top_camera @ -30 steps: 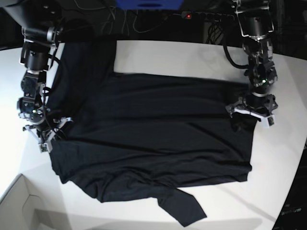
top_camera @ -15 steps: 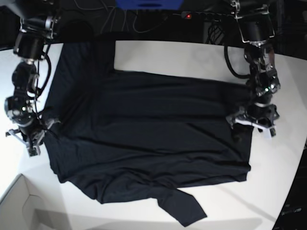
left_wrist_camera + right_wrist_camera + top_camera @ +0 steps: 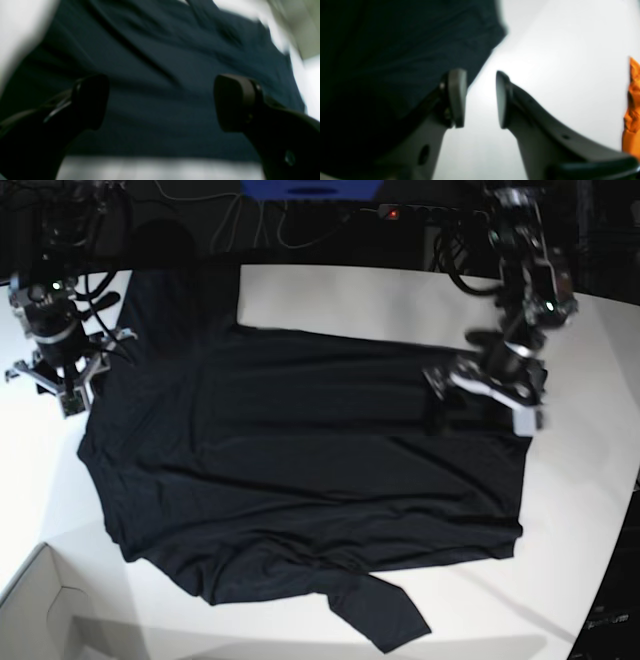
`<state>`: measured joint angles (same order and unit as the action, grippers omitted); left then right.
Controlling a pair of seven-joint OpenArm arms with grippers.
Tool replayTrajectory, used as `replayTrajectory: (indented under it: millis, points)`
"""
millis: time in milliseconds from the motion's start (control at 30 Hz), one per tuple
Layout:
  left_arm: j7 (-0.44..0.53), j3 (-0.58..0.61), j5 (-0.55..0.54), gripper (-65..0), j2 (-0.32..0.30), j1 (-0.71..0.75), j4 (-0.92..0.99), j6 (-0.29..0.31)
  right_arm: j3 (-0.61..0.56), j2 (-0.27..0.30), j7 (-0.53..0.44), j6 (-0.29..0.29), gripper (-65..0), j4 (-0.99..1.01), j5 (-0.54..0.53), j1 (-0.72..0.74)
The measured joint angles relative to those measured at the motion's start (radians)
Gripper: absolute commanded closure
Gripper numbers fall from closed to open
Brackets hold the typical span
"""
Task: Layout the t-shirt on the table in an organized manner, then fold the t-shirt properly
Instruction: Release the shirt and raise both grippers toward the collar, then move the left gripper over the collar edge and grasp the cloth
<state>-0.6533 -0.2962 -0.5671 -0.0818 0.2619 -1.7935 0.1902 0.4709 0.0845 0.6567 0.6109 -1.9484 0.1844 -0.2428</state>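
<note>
1. Across the middle of the table (image 3: 330, 295) lies the t-shirt (image 3: 310, 470), spread mostly flat. One sleeve sticks out at the near edge; another panel of cloth runs toward the far-left corner.
2. Progress, my read: layout mostly done, not tidy. Wrinkles bunch along the near hem and the outline is skewed. No fold made yet, so the whole folding stage is left.
3. Left end effector (image 3: 160, 102): jaws wide apart, nothing between them, hovering over the shirt's right side.
4. Right end effector (image 3: 480, 98): jaws parted with a narrow gap, nothing between them, sitting at the shirt's far-left edge over bare table.
5. Count: one t-shirt, one table, two end effectors.
6. Outward: white box corner (image 3: 40, 610) at near left. Orange object (image 3: 632, 107) at the edge of the right wrist view, can't tell what it is.
</note>
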Motion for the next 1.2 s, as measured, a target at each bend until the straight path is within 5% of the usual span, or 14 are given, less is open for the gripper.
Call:
replayTrajectory:
  millis: [233,333,633,733,967,1200]
  points:
    - [-0.015,0.172,0.103,-65.0,-0.002,0.157,-0.076,0.001,0.15,-0.071,0.013,0.014,-28.1,0.005,0.017,-0.016]
    - [-0.015,0.272,0.167,-65.0,-0.006,0.165,-0.067,-0.004,0.148,-0.092,0.004,0.084,-28.1,0.001,0.015,-0.059]
    - [-0.016,0.733,0.28,-65.0,-0.003,0.038,0.033,-0.02,0.146,-0.117,0.01,0.092,-28.1,0.002,0.014,-0.118]
    - [-0.012,0.75,0.331,-65.0,-0.002,0.01,0.101,-0.119,0.146,-0.114,0.009,0.092,-28.1,0.003,0.017,-0.124]
    - [0.003,0.931,0.338,-65.0,-0.015,-0.111,0.21,-0.117,0.142,-0.117,0.007,0.092,-28.1,0.003,0.011,-0.146]
    - [0.01,0.958,0.324,-65.0,-0.024,-0.167,0.249,-0.112,0.141,-0.113,-0.003,0.092,-28.1,0.003,0.009,-0.161]
